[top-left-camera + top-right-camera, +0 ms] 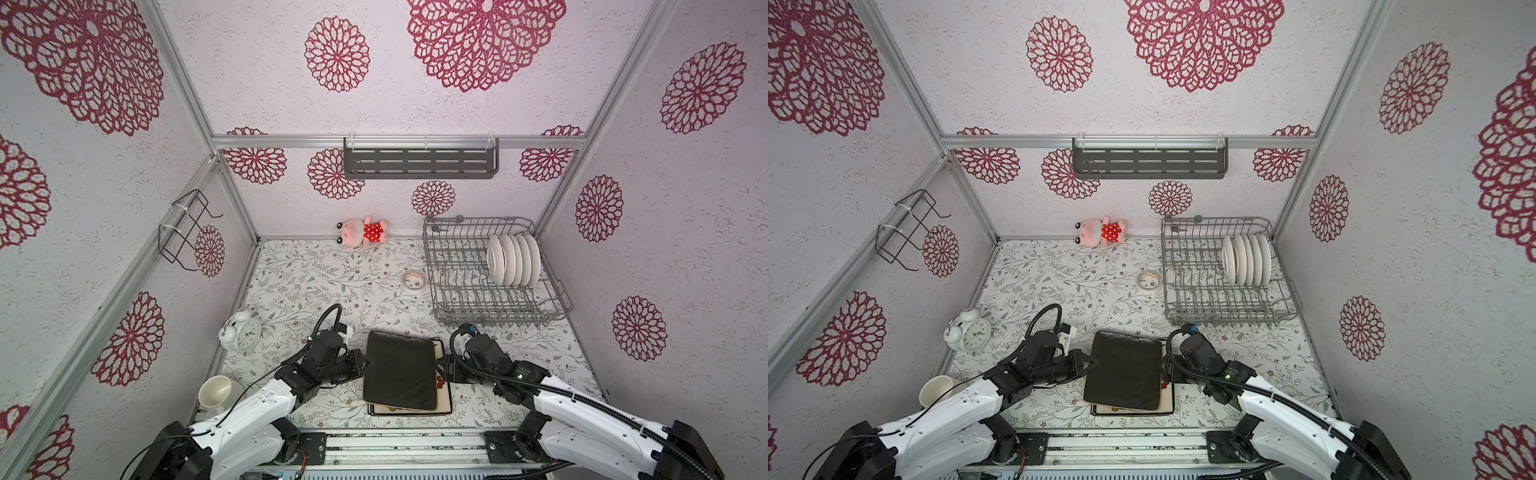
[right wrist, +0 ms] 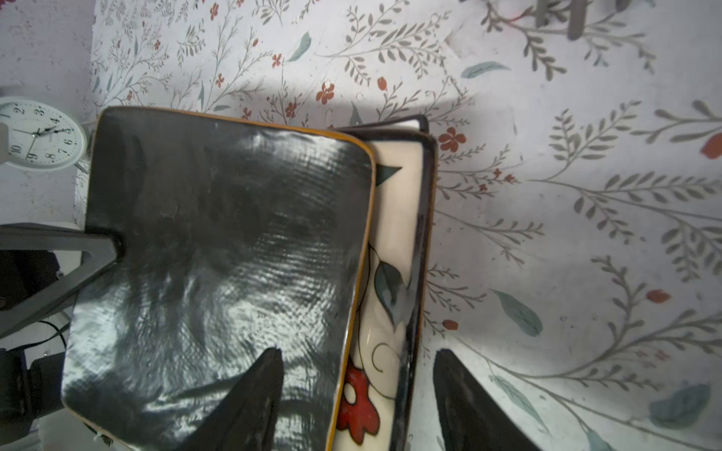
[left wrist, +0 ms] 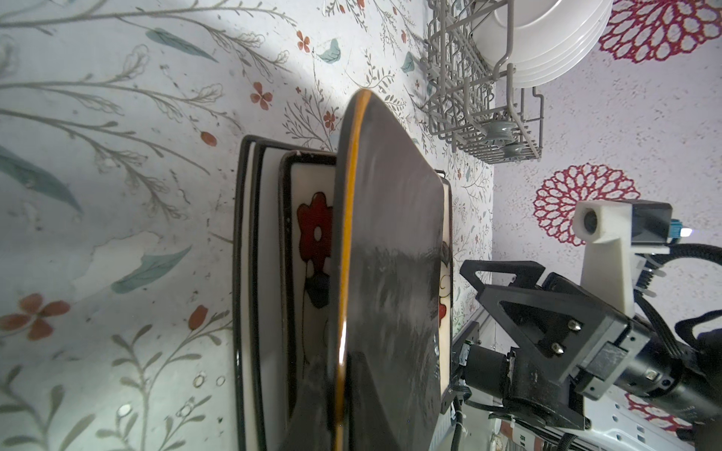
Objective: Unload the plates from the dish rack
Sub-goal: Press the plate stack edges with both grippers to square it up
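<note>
Left gripper (image 1: 364, 365) jaws clamped on rim of black plate (image 1: 401, 370): glossy, ribbed, rounded square, orange edge, tilted over cream flowered plate (image 2: 394, 218) atop white dark-rimmed plates (image 3: 267, 273). Right gripper (image 2: 357, 353) jaws apart, straddling opposite edge. Both arms low, reaching inward. Pile just in front of dish rack (image 1: 498, 320): grey wire, round white plates (image 1: 513, 259) upright inside.

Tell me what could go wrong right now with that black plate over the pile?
1. The left gripper pinches the black plate by one edge only, and the plate sits tilted over the flowered plate; it might slip and clack down.
2. It lies skewed on the pile, so it could slide off.
3. The right gripper, open, straddles both plates' edges; on closing, it might catch both or shove the pile.
</note>
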Controlling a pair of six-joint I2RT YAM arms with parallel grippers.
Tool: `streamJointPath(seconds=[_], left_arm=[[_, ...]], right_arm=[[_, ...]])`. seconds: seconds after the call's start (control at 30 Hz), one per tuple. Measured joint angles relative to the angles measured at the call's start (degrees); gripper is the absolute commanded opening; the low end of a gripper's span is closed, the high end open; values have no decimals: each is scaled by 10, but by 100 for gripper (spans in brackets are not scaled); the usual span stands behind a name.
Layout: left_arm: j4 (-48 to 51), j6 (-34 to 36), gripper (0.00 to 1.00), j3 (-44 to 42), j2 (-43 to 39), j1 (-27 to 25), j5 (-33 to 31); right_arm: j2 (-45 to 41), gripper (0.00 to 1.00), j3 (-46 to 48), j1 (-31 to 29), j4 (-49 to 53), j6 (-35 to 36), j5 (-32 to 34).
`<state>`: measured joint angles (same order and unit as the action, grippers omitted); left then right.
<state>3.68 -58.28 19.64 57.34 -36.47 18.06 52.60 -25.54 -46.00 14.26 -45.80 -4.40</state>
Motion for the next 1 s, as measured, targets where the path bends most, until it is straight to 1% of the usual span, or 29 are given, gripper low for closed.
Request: streamJointPath(seconds=[0.27, 0.37, 0.63, 1.0], left_arm=[[-26, -24, 0, -11, 5, -22, -21], [-32, -31, 2, -12, 9, -31, -29], [-57, -41, 7, -12, 38, -46, -37], [-53, -30, 22, -11, 61, -59, -54]], right_arm=[[24, 56, 0, 0, -7, -6, -4], [27, 53, 0, 0, -5, -4, -4], [36, 38, 0, 1, 1, -2, -2], [47, 35, 0, 1, 8, -3, -2]])
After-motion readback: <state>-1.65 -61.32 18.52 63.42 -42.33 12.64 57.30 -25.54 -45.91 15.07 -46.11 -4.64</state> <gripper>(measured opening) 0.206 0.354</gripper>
